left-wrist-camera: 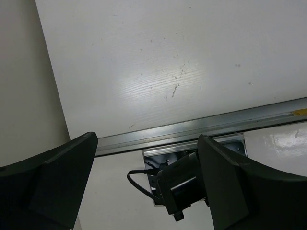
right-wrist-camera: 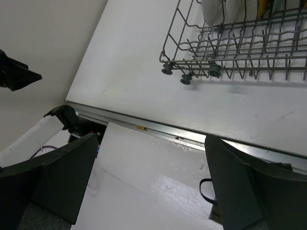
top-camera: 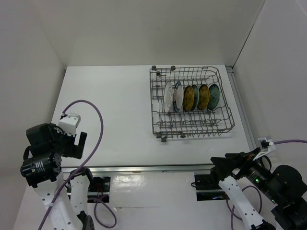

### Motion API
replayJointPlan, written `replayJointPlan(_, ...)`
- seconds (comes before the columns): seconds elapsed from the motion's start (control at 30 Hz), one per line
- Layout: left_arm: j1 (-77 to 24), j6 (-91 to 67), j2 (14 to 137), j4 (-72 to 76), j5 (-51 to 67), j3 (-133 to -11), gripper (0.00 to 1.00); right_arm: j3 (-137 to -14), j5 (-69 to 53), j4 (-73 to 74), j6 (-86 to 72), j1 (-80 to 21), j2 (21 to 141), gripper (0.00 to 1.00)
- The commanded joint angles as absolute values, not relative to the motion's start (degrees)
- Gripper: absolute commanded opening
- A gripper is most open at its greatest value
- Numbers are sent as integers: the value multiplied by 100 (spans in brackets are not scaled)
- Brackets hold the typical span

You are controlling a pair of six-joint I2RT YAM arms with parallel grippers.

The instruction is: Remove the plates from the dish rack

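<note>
The grey wire dish rack (top-camera: 194, 128) stands on the table at the back right. Several plates stand upright in a row in it: two white plates, an ochre-yellow one, a teal one (top-camera: 177, 96), another ochre-yellow one (top-camera: 190, 98) (top-camera: 204, 97) and another teal one (top-camera: 214, 97). My left gripper (top-camera: 76, 140) is open and empty at the near left edge, far from the rack. My right gripper (top-camera: 224, 163) is open and empty at the near right edge, in front of the rack. The right wrist view shows the rack's near corner and feet (right-wrist-camera: 211, 71) and the white plates' lower edges (right-wrist-camera: 216, 12).
The white table (top-camera: 110, 110) is bounded by walls on the left, back and right. A metal rail (top-camera: 158, 167) runs along its near edge. Purple cables (top-camera: 93, 115) loop from the left arm over the table's near left corner.
</note>
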State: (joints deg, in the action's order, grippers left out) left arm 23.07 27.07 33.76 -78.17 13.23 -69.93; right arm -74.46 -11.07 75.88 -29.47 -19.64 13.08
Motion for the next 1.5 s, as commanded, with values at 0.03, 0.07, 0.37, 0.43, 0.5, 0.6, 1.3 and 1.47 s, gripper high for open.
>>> replayJointPlan(0.03, 2329, 2777, 3542, -7796, 1521, -7207, 100, -7593, -949, 7137, -2856, -2065, 1161, 100)
replayJointPlan(0.07, 2329, 2777, 3603, -7796, 1521, -7207, 100, -7594, -949, 7085, -2909, -2065, 1160, 100)
replayJointPlan(0.37, 2329, 2813, 3928, -7191, 1660, -7610, 100, -7532, -580, 6593, -2708, -2391, 1879, 100)
replayJointPlan(0.43, 2329, 2699, 3999, -7041, 1749, -7664, 100, -7532, -580, 6408, -2506, -2391, 2117, 100)
replayJointPlan(0.5, 2329, 2629, 4069, -6830, 1941, -7804, 100, -7532, -650, 6048, -2278, -2391, 2538, 100)
replayJointPlan(0.6, 2329, 2497, 4402, -6558, 2126, -7857, 100, -7532, -650, 5547, -1935, -2391, 3250, 100)
replayJointPlan(1.3, 1679, 1441, 6389, -5124, 2207, -8095, 91, -10020, 174, 4387, -1652, 286, 8771, 79)
replayJointPlan(1.47, 1564, 1573, 6390, -4983, 2240, -8016, 93, -9152, -210, 3815, -1547, 1493, 9035, 79)
